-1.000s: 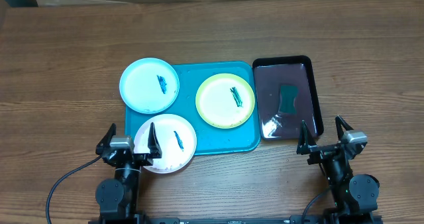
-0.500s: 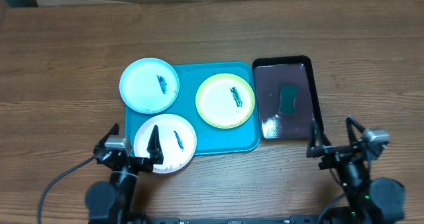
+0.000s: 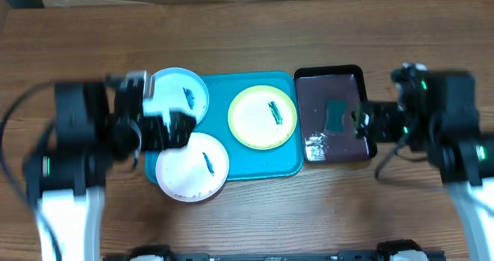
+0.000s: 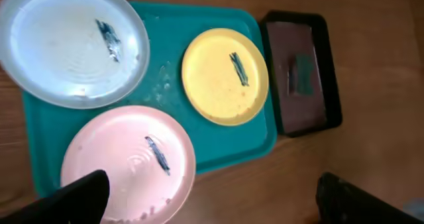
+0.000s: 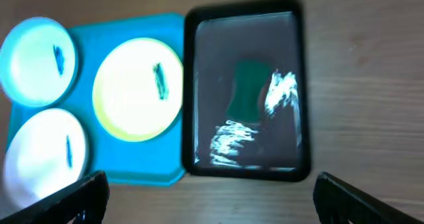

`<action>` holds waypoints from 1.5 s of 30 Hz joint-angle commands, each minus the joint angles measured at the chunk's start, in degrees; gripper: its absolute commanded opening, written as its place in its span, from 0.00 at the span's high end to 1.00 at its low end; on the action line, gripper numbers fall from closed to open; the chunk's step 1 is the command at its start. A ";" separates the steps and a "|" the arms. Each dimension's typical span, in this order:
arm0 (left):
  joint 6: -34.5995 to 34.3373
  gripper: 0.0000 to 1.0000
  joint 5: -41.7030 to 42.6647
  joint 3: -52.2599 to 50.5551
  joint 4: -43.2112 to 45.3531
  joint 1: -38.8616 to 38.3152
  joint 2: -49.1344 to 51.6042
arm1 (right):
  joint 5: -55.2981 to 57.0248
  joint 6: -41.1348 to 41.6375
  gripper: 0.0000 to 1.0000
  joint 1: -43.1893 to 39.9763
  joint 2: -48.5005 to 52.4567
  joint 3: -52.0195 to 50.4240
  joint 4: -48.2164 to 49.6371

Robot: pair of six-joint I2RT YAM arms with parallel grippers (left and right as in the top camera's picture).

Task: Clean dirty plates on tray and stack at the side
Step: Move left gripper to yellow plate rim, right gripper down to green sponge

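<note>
Teal smears (image 3: 275, 112) mark all three plates (image 3: 251, 123) on the tray (image 3: 218, 91); nothing is cleaned or stacked. Both left tool (image 4: 212, 184) and right tool (image 5: 209, 184) hang open, empty.

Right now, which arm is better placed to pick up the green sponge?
Right. The right hand, open, hovers over the black tray that holds the sponge; the left hand hangs above the plates, farther away.
</note>
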 commanded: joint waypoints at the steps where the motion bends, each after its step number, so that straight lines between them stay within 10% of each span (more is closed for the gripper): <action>1: 0.70 0.09 7.08 6.19 -2.84 -0.07 11.93 | -5.57 -0.83 0.00 -0.42 7.32 4.55 -1.20; 3: 0.66 0.61 7.39 6.05 -2.12 -0.48 16.52 | -5.57 -0.81 0.02 -0.42 10.25 4.55 -0.57; 6: 0.66 0.84 5.53 6.01 -1.73 -2.25 22.95 | -5.49 -0.81 0.11 -0.42 13.86 4.55 -0.11; 19: -7.37 0.58 -11.15 6.01 8.83 -14.47 38.40 | 0.00 3.74 0.17 -0.42 23.67 4.46 2.43; 45: -12.50 0.53 -16.37 4.31 13.40 -18.86 38.77 | 4.20 8.52 0.28 1.75 34.97 -10.88 23.50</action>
